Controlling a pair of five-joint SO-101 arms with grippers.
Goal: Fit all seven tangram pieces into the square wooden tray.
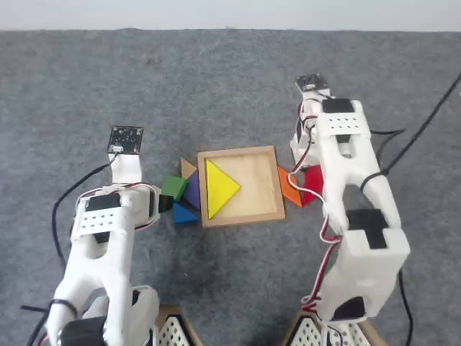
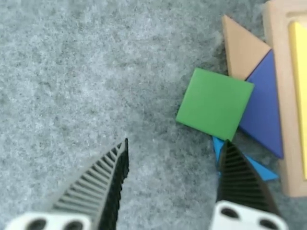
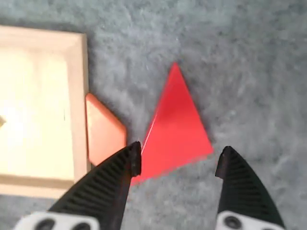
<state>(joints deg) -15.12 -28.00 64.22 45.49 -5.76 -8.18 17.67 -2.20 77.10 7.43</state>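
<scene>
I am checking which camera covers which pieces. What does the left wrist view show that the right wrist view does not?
Left wrist view, not the right: the green square, the tan triangle, the dark blue triangle, the light blue triangle, an edge of the yellow piece, and the open left gripper. Right wrist view, not the left: the red triangle, the orange piece beside it, and the open right gripper. Both: the wooden tray and the grey carpet.
</scene>
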